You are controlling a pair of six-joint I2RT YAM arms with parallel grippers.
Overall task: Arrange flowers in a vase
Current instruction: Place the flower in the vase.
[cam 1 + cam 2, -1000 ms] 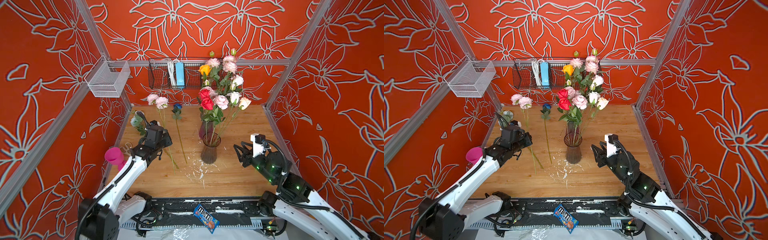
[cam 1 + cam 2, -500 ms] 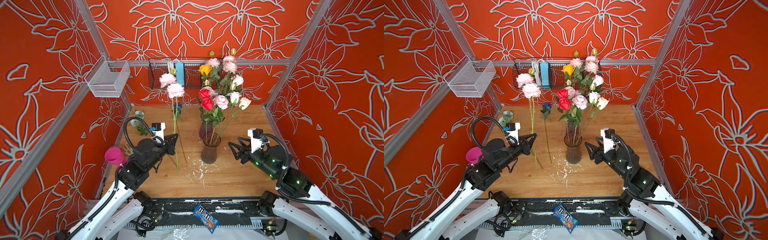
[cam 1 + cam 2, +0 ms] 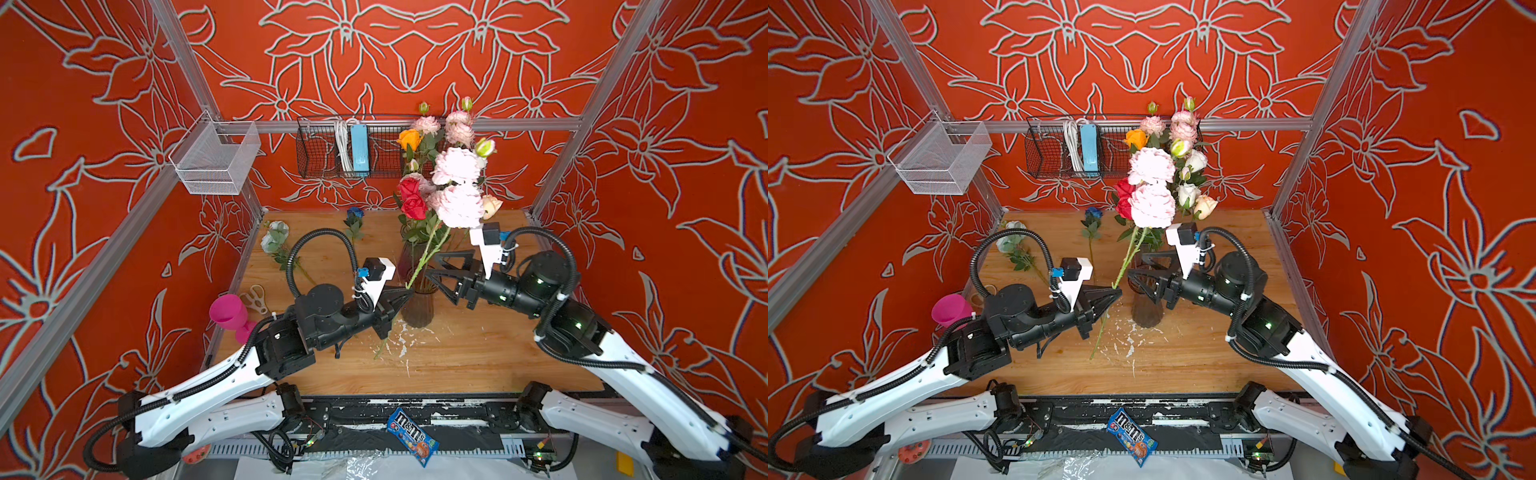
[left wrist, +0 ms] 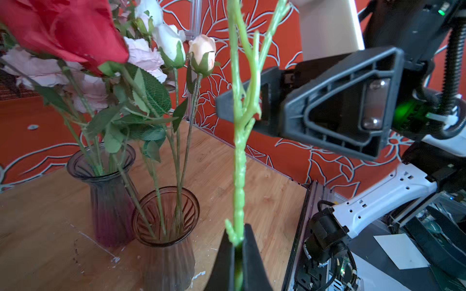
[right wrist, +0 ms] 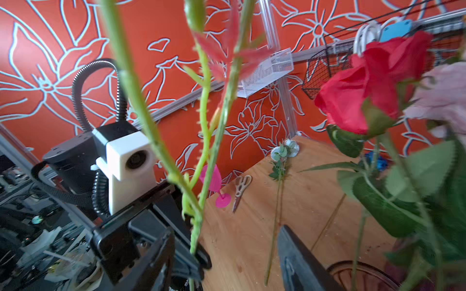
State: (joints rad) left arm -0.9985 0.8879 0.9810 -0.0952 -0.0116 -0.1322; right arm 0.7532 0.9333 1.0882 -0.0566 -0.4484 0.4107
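The left claw is pinching the green stem of a long artificial flower with two pale pink peony-like blooms, its jaws pressed together partway along the stem. It is holding the stem steeply raised and leaning toward 1 o'clock, blooms uppermost. The lower end is trailing toward 7 o'clock; I cannot tell whether it is touching the wooden surface. Judgement: the flower is being carried this way so its lower end can go into a vase mouth.

The right claw is sitting at 2 o'clock of the vases, pointing toward 9 o'clock with its jaws spread. In the right wrist view the stem is standing between them, ungripped. Judgement: it is placed to take over or steady the upper stem.

Containers: two are standing just beside each other at the centre.
- The smoky ribbed glass vase, on the 6 o'clock side, is carrying red roses and thin stems of white and peach rosebuds.
- The purple-tinted glass vase, on the 12 o'clock side, is carrying pink blooms.
- The held flower is in neither yet.

Lying unplaced are a deep blue rose at 11 o'clock and a pale whitish bloom at 10 o'clock.
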